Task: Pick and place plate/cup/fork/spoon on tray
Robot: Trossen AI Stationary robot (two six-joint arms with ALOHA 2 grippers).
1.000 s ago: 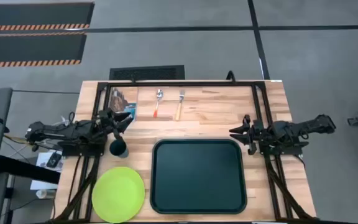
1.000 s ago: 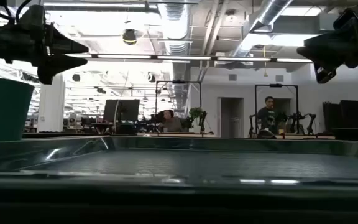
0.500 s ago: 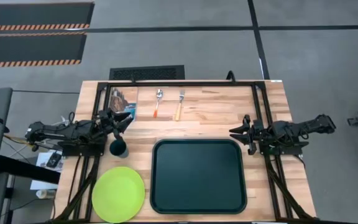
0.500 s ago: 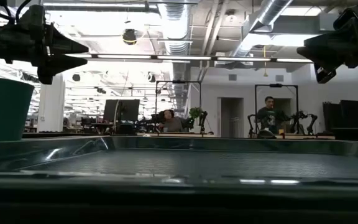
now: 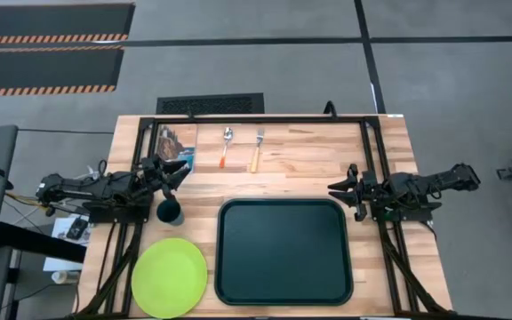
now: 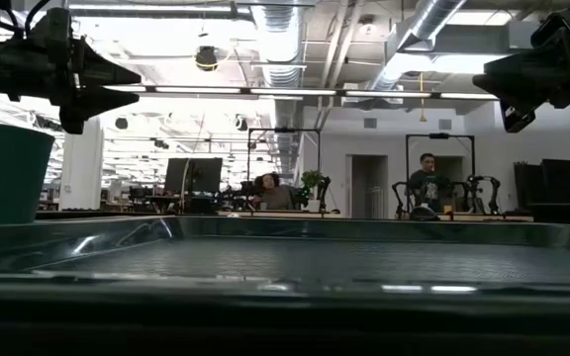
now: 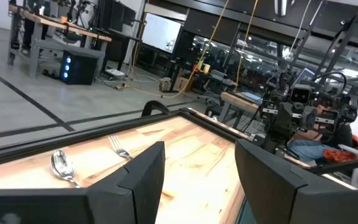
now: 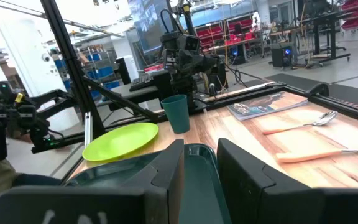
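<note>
Nothing is on the tray (image 5: 284,252) yet, so I judge the first pick is still ahead of me, and the cup (image 5: 169,212) is the natural start: it stands on the desk (image 5: 309,160) just below my left pincer (image 5: 178,170), whose fingers are spread and empty. To do it well I would drop straight over the cup, close on its rim wall rather than nudging it, and lift clear of the tray's raised rim before setting it down. The right pincer (image 5: 338,191) waits, open and holding nothing, at the tray's right far corner. The plate (image 5: 169,277) lies flat at the near left, just beside the tray and thin enough to be awkward to grasp. The spoon (image 5: 226,146) and fork (image 5: 257,148) lie side by side at the far edge, near what looks like a booklet (image 5: 175,145). Beyond the desk is an open workshop, where a person (image 6: 426,181) sits among other rigs.
</note>
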